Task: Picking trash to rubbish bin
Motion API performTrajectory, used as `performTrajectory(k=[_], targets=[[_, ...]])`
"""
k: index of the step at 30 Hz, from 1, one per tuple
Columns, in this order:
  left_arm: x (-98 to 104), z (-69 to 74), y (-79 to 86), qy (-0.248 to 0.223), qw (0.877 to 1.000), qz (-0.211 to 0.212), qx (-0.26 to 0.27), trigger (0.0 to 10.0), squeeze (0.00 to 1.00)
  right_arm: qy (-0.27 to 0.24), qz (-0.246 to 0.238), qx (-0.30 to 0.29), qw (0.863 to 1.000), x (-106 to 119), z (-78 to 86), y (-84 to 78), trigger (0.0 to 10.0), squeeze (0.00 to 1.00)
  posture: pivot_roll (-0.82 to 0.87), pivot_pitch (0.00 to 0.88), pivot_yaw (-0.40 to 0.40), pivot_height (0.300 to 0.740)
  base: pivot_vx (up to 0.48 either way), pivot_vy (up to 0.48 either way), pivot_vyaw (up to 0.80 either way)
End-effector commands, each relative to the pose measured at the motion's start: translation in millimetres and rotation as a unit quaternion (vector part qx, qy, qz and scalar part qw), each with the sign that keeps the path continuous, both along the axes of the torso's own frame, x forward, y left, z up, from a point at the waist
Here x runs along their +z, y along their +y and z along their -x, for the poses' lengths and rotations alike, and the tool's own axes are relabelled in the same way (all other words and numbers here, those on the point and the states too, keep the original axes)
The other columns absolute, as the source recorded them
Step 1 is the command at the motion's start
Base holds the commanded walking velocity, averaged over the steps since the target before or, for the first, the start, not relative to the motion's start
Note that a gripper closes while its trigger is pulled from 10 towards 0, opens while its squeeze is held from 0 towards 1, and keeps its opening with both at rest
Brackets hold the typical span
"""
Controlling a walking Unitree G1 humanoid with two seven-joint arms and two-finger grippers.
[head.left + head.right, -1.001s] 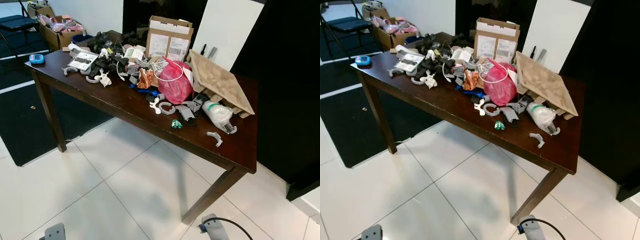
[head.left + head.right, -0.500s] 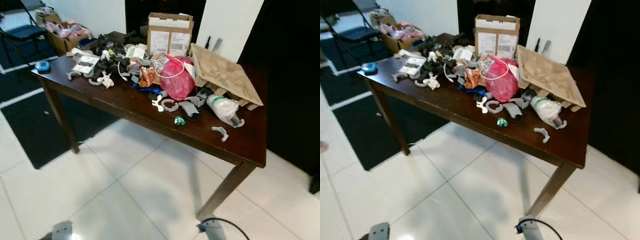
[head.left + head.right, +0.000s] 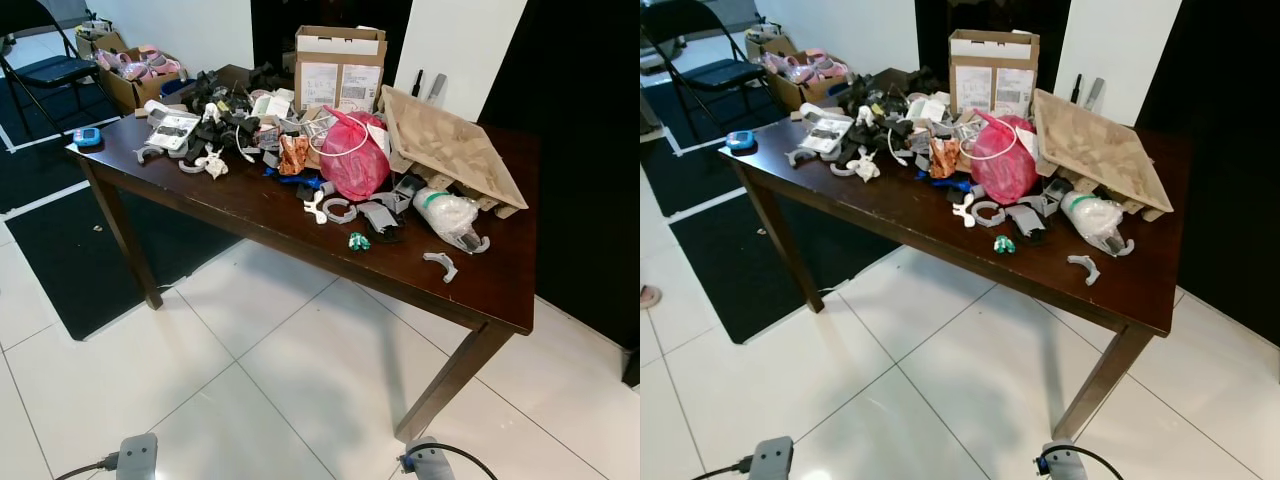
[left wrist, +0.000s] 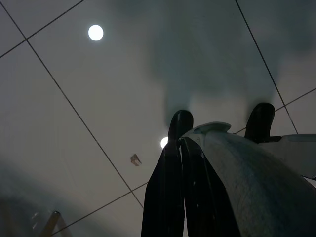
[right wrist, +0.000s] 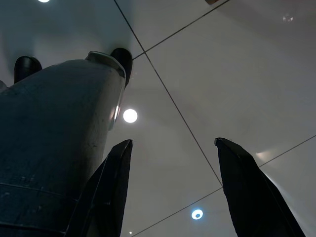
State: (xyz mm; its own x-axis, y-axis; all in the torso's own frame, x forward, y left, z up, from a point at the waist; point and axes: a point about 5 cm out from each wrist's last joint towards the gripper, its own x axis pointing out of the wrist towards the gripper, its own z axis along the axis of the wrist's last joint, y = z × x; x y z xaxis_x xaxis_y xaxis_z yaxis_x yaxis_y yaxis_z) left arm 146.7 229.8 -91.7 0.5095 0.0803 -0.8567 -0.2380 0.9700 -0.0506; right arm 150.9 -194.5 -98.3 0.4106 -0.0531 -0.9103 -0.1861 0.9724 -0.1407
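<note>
A dark wooden table [image 3: 250, 205] stands ahead of me, with a heap of trash along its far side. In the heap are a pink plastic bag [image 3: 352, 162], a crumpled clear plastic bag [image 3: 447, 214], a brown cardboard egg tray [image 3: 450, 148], orange wrapping [image 3: 292, 155] and several grey and white plastic clips. A small green scrap [image 3: 358, 241] and a grey clip [image 3: 440, 266] lie apart, near the front edge. Both arms hang low over the white tiles. My left gripper [image 4: 180, 144] is shut on nothing. My right gripper [image 5: 173, 148] is open and empty.
A cardboard box [image 3: 340, 68] stands at the table's back, and a blue device [image 3: 87, 137] lies on its left corner. A folding chair [image 3: 45, 62] and boxes of goods [image 3: 130, 75] are at the far left. A black mat [image 3: 70, 250] lies under the table's left end. A person's foot [image 3: 646, 295] is at the left edge.
The camera has shifted and steadied, so the table now sits a little more centred. Nothing on the table has moved, and both arms still hang down.
</note>
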Motion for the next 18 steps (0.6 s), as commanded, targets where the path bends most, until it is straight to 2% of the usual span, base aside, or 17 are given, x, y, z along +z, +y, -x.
performTrajectory(k=[1, 4, 8, 16, 18], targets=[[-1.7, 6.7, 3.5, 0.010, 1.000, -0.001, 0.002, 10.0, 0.00, 0.002, 0.000, -0.003, 1.000, -0.3, 1.7, -2.5, 10.0, 0.00, 0.11, 0.077, -0.021, 0.740, 0.000, 0.000, 0.00], [-2.4, 8.7, 3.1, 0.012, 1.000, 0.001, 0.002, 10.0, 0.00, -0.002, -0.003, -0.005, 1.000, 0.6, -0.6, -2.6, 10.0, 0.00, 0.12, 0.078, -0.031, 0.740, 0.000, 0.000, 0.00], [-4.1, 14.0, 3.2, 0.016, 1.000, 0.003, 0.005, 10.0, 0.00, 0.002, -0.001, 0.002, 1.000, 1.3, -3.0, -2.0, 10.0, 0.00, 0.13, 0.081, -0.038, 0.740, 0.249, 0.000, -0.78], [-4.4, 14.9, 3.6, 0.016, 1.000, 0.003, 0.007, 10.0, 0.00, 0.004, 0.001, 0.004, 1.000, 0.8, -2.1, -0.9, 10.0, 0.00, 0.13, 0.081, -0.039, 0.740, 0.247, 0.000, -0.79], [-4.2, 14.2, 3.0, 0.015, 1.000, 0.003, 0.006, 10.0, 0.00, 0.003, 0.001, 0.002, 1.000, 0.9, -2.2, -1.0, 10.0, 0.00, 0.13, 0.078, -0.036, 0.740, 0.249, 0.000, 0.00]])
